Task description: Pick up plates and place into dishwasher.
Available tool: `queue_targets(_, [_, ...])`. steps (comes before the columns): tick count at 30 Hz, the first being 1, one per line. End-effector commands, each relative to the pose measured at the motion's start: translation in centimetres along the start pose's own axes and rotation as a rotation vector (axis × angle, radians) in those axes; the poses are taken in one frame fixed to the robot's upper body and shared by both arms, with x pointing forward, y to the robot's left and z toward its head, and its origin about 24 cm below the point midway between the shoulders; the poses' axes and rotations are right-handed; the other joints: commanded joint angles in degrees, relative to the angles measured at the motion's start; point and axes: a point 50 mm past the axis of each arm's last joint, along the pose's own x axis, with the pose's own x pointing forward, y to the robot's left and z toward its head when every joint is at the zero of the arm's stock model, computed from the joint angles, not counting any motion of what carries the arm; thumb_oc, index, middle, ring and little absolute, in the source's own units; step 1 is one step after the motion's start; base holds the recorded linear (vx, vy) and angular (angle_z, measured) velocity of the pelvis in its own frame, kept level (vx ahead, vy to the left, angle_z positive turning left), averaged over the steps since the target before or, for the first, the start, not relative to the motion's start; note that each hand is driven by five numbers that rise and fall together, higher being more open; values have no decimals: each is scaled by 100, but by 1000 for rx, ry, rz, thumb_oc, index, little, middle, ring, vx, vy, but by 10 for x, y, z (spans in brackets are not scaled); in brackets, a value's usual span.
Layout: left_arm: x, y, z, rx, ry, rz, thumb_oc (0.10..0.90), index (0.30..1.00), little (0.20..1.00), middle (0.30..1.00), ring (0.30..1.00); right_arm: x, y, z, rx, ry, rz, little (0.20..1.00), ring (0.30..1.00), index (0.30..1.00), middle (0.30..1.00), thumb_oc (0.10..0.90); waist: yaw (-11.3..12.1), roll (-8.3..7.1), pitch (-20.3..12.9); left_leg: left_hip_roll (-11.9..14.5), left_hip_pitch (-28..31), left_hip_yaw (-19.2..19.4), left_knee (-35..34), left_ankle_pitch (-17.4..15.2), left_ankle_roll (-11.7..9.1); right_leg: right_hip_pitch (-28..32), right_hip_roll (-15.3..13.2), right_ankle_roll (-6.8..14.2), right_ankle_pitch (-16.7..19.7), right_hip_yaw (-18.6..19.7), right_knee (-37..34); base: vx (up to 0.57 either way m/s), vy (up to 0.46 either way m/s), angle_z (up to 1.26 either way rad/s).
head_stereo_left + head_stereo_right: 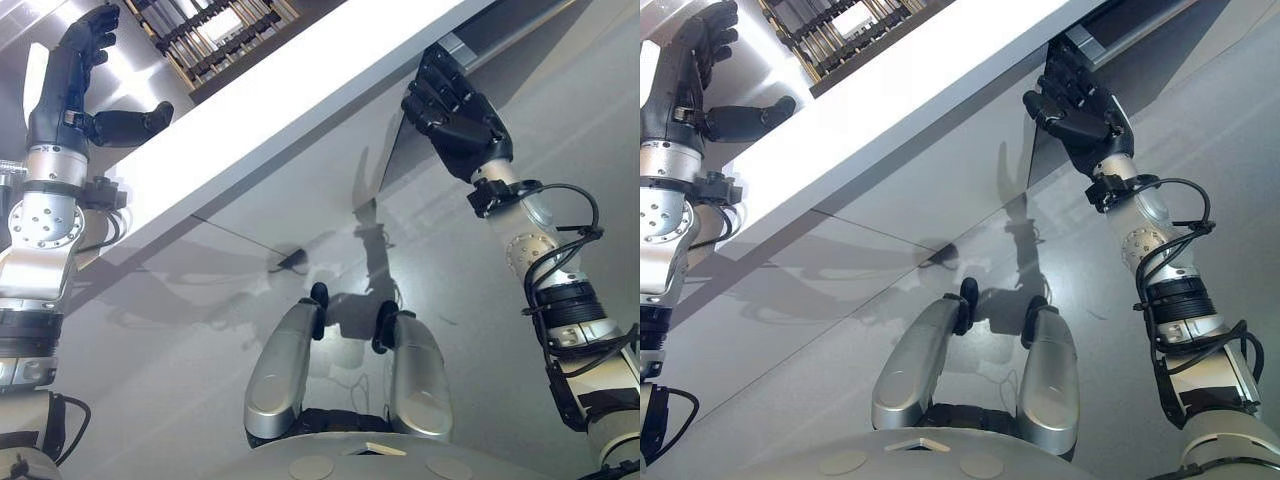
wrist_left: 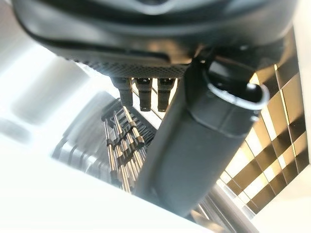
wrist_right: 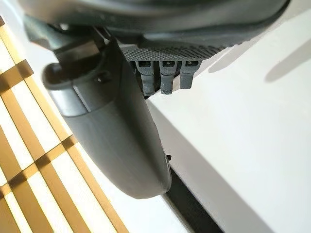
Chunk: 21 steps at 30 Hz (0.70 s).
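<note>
A dish rack (image 1: 215, 35) of dark and silver tines sits at the top, past a long white slab (image 1: 300, 90) that runs slantwise across the scene. My left hand (image 1: 75, 70) is raised at the upper left beside the rack, open, fingers straight, thumb stuck out sideways, holding nothing. In the left wrist view the rack's tines (image 2: 124, 150) lie beyond its fingers. My right hand (image 1: 455, 110) hangs at the slab's right end with relaxed fingers and nothing in it. In its wrist view the white surface (image 3: 252, 136) lies just past the fingertips. I cannot make out a plate.
Smooth grey floor (image 1: 180, 350) spreads below the slab. A dark gap (image 1: 1120, 25) opens under the slab's right end. A pale panel with a golden-brown grid (image 3: 29, 145) shows beside the right hand, and a similar grid (image 2: 272, 145) beside the left hand.
</note>
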Motion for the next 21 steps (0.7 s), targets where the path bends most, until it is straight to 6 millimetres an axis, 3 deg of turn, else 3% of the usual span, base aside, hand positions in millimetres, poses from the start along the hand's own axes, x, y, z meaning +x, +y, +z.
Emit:
queue_targets(1, [-9, 9, 6, 122, -45, -25, 800, 900, 900, 900, 900, 17, 49, 66, 28, -386, 150, 900, 900, 900, 900, 800, 325, -360, -342, -266, 572, 375, -527, -229, 474, 0, -88, 650, 1326, 693, -952, 12, -15, 4])
queue_targets(5, [-17, 6, 5, 125, -43, -14, 800, 900, 900, 900, 900, -5, 28, 37, 35, -337, 25, 900, 900, 900, 900, 800, 190, -431, -549, -228, 896, 356, -943, -146, 443, 181, -41, 710, 1381, 704, -1186, 12, -25, 8])
queue_targets(9, [-38, -1, -1, 134, -38, 11, 800, 900, 900, 900, 900, -59, -4, -20, 47, -216, -99, 900, 900, 900, 900, 800, -21, -510, -959, -245, 1376, 333, -1644, 29, 378, 498, 48, 742, 1402, 679, -1699, -2, -36, 15])
queue_targets(14, [-55, -3, -7, 143, -20, 39, 800, 900, 900, 900, 900, -109, -26, -77, 10, 0, -217, 900, 900, 900, 900, 800, -281, -561, -1476, -224, 1871, 416, -2279, 158, 289, 1057, 194, 701, 1324, 618, -2353, -10, -24, -9])
queue_targets(21, [-63, -7, -11, 123, -1, 68, 800, 900, 900, 900, 900, -165, -51, -135, -83, 283, -382, 900, 900, 900, 900, 800, -498, -617, -1859, -153, 2265, 505, -2736, 240, 180, 1625, 414, 583, 1298, 609, -2918, -56, -34, -10])
